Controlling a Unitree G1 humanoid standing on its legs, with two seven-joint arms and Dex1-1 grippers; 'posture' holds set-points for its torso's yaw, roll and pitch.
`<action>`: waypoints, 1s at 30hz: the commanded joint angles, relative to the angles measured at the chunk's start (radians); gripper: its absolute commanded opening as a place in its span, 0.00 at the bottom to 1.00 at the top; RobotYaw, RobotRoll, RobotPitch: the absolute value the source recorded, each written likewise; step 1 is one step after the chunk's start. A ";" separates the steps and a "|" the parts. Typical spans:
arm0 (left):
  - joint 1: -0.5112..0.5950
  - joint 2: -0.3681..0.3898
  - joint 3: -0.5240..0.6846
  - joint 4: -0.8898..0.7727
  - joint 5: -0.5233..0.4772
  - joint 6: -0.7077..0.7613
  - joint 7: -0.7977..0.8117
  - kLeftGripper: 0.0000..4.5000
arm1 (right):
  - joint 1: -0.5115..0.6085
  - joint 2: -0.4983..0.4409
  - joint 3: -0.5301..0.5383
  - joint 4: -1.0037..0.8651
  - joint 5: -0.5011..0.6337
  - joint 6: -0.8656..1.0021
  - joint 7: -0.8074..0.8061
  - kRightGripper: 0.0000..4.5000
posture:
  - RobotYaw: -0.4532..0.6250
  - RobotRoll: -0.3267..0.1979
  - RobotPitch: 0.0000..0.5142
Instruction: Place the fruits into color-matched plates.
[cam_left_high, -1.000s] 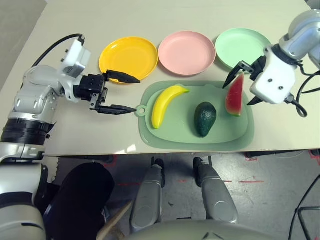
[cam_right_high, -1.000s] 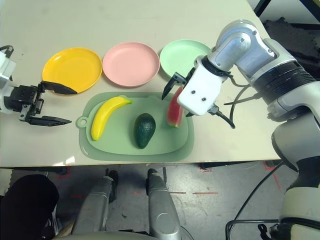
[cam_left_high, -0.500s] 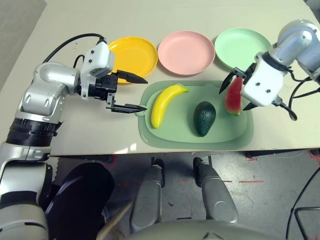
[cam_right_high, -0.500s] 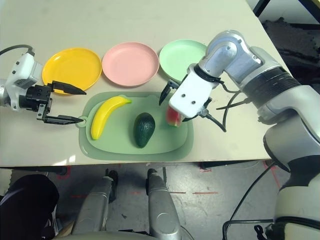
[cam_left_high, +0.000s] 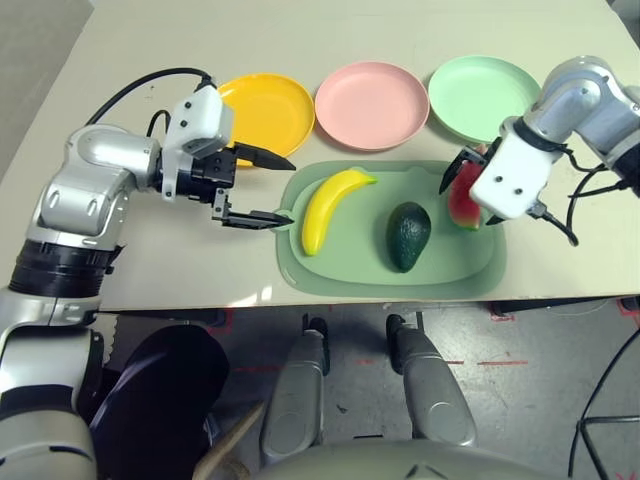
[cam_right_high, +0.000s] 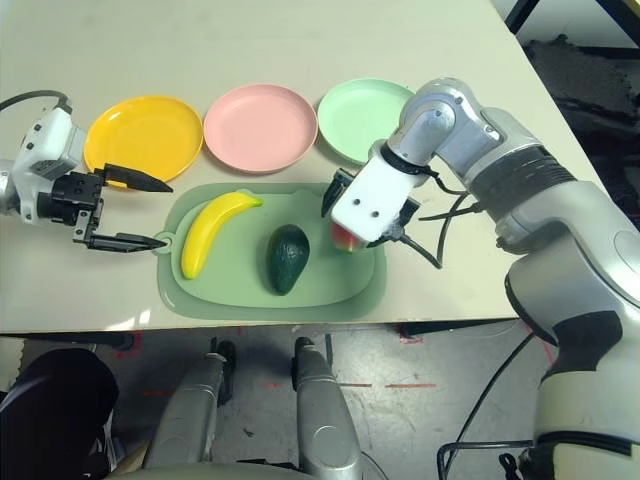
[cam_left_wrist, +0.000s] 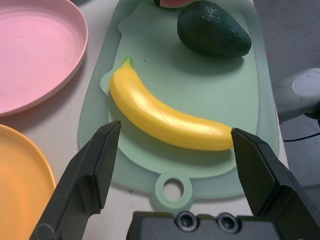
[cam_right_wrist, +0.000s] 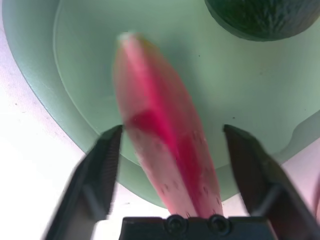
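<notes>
Watermelon wedge (cam_right_wrist: 165, 150) stands between the right gripper's (cam_right_wrist: 172, 145) parted jaws, untouched

Beige table (cam_left_high: 150, 40) over grey floor (cam_left_high: 540, 400)

Curved yellow toy banana (cam_left_high: 327, 205); dark green pear-shaped toy avocado (cam_left_high: 409, 235); red toy watermelon wedge (cam_left_high: 461, 198). Round plastic plates: yellow-orange (cam_left_high: 268, 108), pale pink (cam_left_high: 371, 105), mint green (cam_left_high: 478, 95). Green rounded-rectangular mat (cam_left_high: 440, 270).

No readable text, labels, brands, numbers or signs are found on any surface in these views.
</notes>
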 joint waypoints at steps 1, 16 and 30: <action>0.016 0.010 0.011 -0.029 0.005 0.005 -0.016 1.00 | 0.015 0.008 -0.026 0.002 -0.023 0.008 0.005 0.59 | 0.35 0.62 0.65; 0.016 0.011 0.015 0.004 0.038 -0.022 -0.026 1.00 | 0.026 -0.029 -0.010 -0.051 -0.001 0.053 0.005 0.38 | 0.35 0.62 0.64; 0.012 0.006 0.014 0.058 0.073 -0.084 -0.033 1.00 | -0.018 -0.064 0.039 -0.131 0.077 0.152 0.005 0.38 | 0.34 0.62 0.62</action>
